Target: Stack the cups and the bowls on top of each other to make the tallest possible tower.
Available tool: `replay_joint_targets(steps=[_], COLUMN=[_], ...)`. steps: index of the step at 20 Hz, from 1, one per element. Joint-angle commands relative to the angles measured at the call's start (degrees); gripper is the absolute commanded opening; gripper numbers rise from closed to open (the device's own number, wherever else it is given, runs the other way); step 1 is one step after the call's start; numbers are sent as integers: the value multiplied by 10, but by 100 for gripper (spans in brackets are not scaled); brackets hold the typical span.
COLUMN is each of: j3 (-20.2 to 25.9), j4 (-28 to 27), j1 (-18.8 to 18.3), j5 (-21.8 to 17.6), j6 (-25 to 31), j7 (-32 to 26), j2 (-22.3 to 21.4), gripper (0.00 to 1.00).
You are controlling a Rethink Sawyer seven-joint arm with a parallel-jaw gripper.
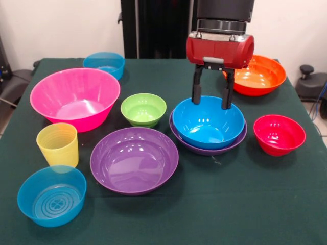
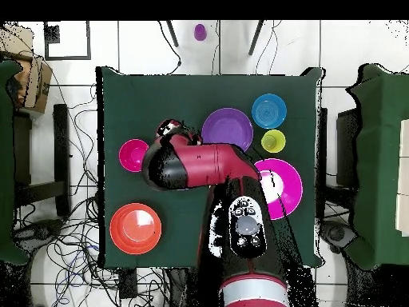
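My gripper (image 1: 212,98) hangs open and empty over the far rim of a blue bowl (image 1: 207,125), which is nested in a wide purple bowl (image 1: 204,149). A second wide purple bowl (image 1: 134,160) sits in front, also in the overhead view (image 2: 227,128). Around them are a large pink bowl (image 1: 75,97), a green bowl (image 1: 143,108), a red bowl (image 1: 279,134), an orange bowl (image 1: 258,75), two translucent blue bowls (image 1: 51,195) (image 1: 104,63), and a ribbed yellow cup (image 1: 57,144). In the overhead view the arm (image 2: 200,166) hides the blue bowl. The yellow cup is in view.
A small purple cup (image 2: 200,32) lies off the table on the floor. The dark green table (image 1: 230,204) has cables and chairs around it. The black pedestal (image 1: 153,28) stands at the far side.
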Motion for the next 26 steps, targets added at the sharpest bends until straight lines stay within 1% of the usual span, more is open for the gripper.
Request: replay_joint_targets(steps=[1,4,8,15,19,22,26], j3=[75,63,47,47,46,35,32], j4=[24,14,5,6,0,-23,-43], j1=[-1,19,39,42,39,42,40], j5=[-53,-48,-41,-39,-43,-57,-68], j6=[61,63,63,53,23,-9,-40], j7=[-92,-64,-43,-40,-33,-29,-31], j2=[4,0,3,4,15,41,63], gripper=[100,100,100,100,100,100,100])
